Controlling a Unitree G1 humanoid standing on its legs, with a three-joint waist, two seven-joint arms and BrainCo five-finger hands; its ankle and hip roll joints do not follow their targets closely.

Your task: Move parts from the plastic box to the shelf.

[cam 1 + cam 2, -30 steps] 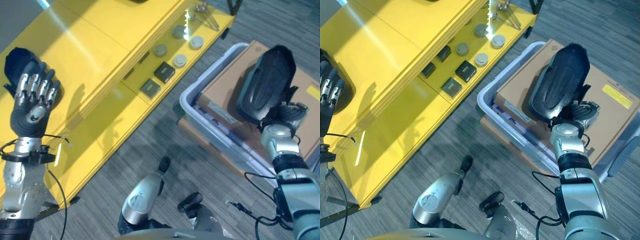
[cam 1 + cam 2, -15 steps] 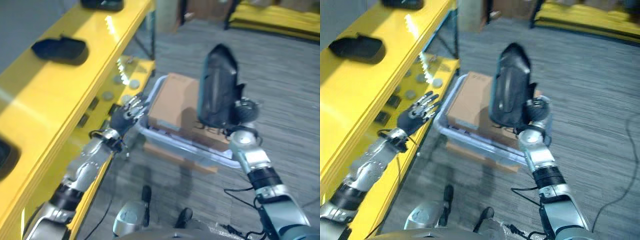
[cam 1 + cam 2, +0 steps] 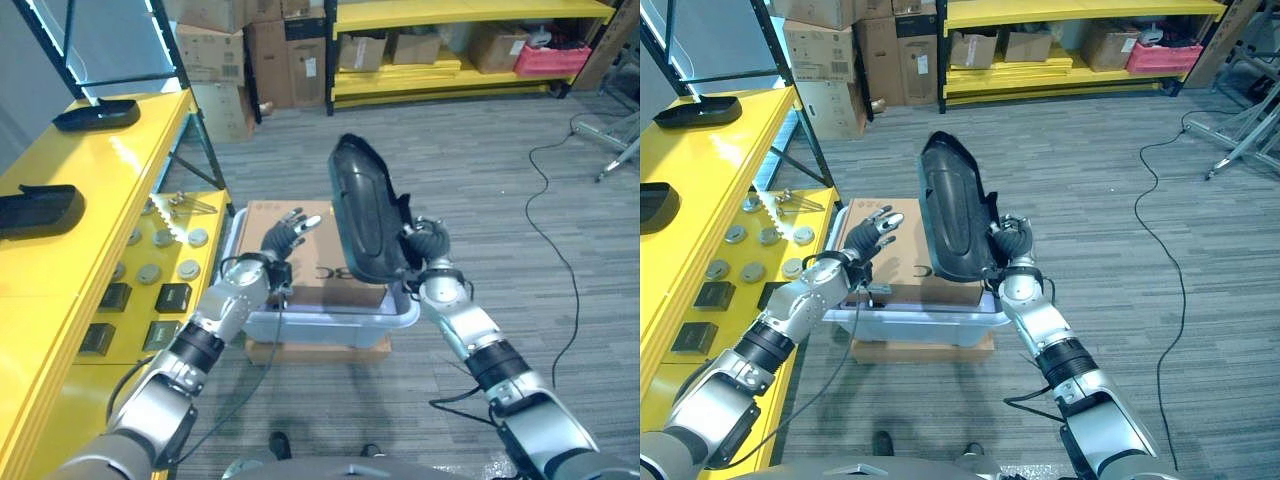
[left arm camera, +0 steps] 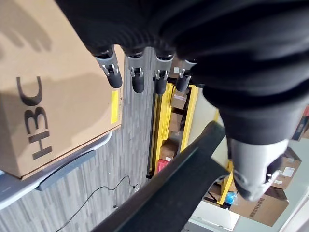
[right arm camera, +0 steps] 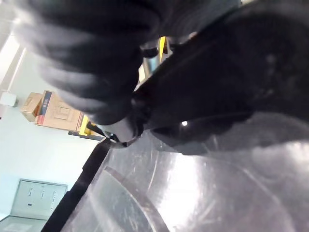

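Your view has swung hard in the last second: a moment ago you were looking down along the yellow shelf [image 3: 90,215], and now you face the room, with the shelf running off on your left. That shift is the camera turning, not the things moving.

What has really changed is the arms. Your right hand [image 3: 425,245] has carried the long black part [image 3: 362,215] up from its low spot over the cardboard carton [image 3: 905,262] and now holds it upright above the plastic box [image 3: 330,322], fingers curled round its lower edge. Your left hand [image 3: 872,234], which was raised by the shelf a second ago, has come across to hover over the carton, fingers straight and spread, holding nothing (its wrist view shows them relaxed above the cardboard).

So the part is out of the box but not yet on its way left. Two similar black parts [image 3: 38,208] already lie on the shelf top, and the bare yellow surface near them looks like the place for this one. I'd judge the next step is either a handover to the left hand or a turn of the body toward the shelf.
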